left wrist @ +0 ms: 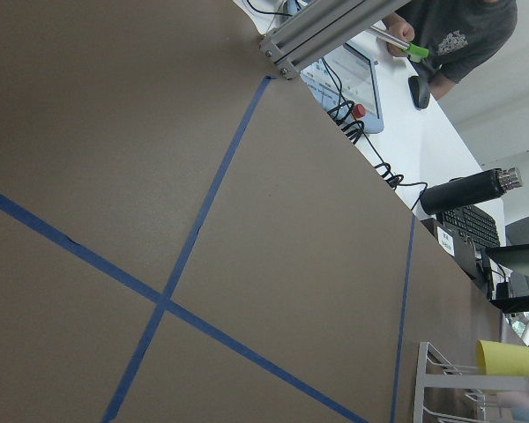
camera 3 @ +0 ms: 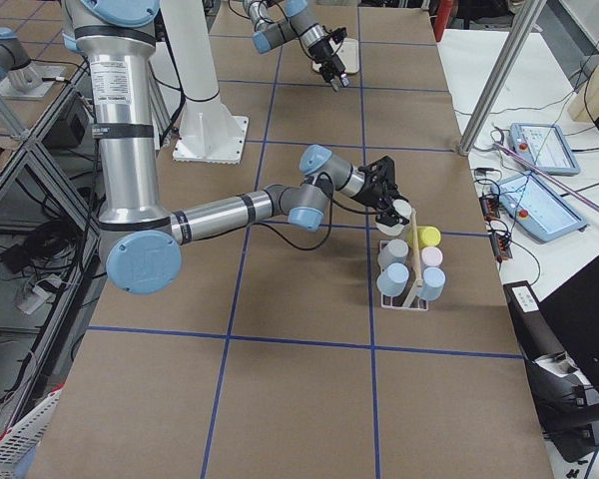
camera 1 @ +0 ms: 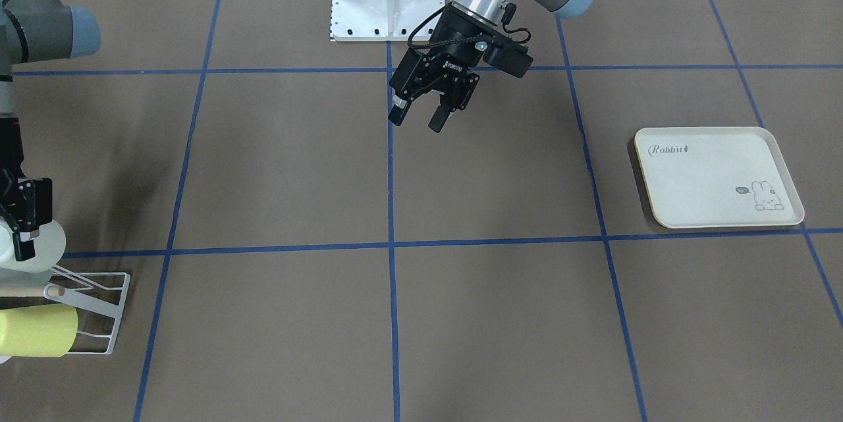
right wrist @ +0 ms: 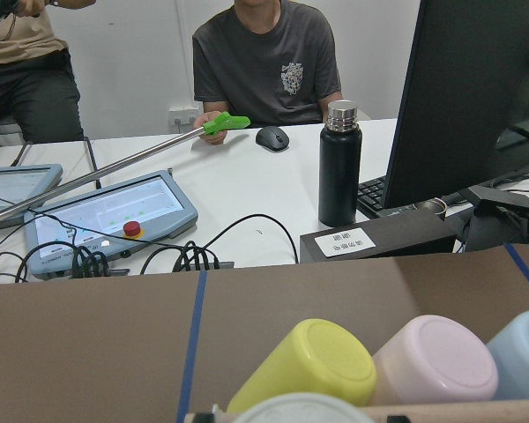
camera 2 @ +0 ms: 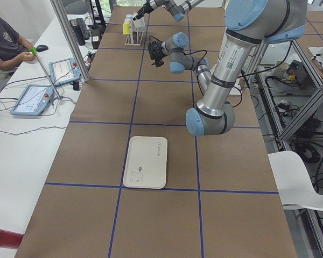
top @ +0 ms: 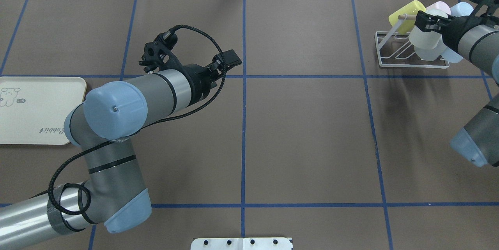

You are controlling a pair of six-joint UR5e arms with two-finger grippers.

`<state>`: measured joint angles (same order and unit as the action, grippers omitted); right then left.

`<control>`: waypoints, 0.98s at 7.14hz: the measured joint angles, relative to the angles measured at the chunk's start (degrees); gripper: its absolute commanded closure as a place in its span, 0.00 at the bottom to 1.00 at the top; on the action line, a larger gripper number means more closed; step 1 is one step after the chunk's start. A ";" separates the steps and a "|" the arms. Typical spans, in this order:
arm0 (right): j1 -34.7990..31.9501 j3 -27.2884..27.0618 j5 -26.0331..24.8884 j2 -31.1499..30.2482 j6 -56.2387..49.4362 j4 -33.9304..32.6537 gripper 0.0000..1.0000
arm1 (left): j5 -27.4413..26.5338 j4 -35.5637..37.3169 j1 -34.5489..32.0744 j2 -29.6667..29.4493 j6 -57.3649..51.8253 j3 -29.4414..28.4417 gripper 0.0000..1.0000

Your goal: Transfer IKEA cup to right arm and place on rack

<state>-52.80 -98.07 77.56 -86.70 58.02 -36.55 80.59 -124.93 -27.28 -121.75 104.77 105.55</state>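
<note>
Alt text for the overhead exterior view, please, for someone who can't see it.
The right gripper holds a white cup at the rack, top right, beside a yellow cup, a pink cup and a blue cup. The left gripper hangs open and empty mid-table; a cream tray lies at the left edge.

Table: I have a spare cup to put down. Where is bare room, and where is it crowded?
Bare: the middle squares of the table between the cream tray and the white rack, though the open left gripper hangs over the centre line. Crowded: the rack corner, where the right gripper holds a white cup among other cups.
</note>
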 measured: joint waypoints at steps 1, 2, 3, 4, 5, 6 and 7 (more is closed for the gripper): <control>0.09 0.16 0.08 -0.20 -0.51 0.04 0.91 | 0.00 -0.05 0.03 0.02 0.07 0.00 0.00; 0.20 0.35 0.11 -0.22 -0.71 0.04 0.01 | 0.00 -0.10 0.03 0.02 0.16 0.00 0.00; 0.35 0.61 0.11 -0.11 -0.74 0.05 0.00 | -0.02 -0.12 0.04 0.02 0.24 0.00 0.00; 0.47 0.75 0.50 0.03 -0.82 0.09 0.00 | -0.06 -0.13 0.04 0.02 0.31 0.00 0.00; 0.47 0.61 2.05 0.20 -1.06 0.05 0.00 | -0.08 -0.12 0.04 0.02 0.32 0.03 0.00; 0.00 0.41 5.28 0.46 -1.37 -0.16 0.00 | -0.07 -0.05 0.04 0.01 0.23 0.06 0.00; -1.89 0.17 10.61 0.89 -1.76 -1.03 0.00 | -0.05 0.11 -0.09 -0.01 -0.14 0.14 0.00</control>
<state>-54.69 -97.89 88.18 -85.82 56.25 -37.58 80.55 -124.83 -27.37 -121.76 104.63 105.69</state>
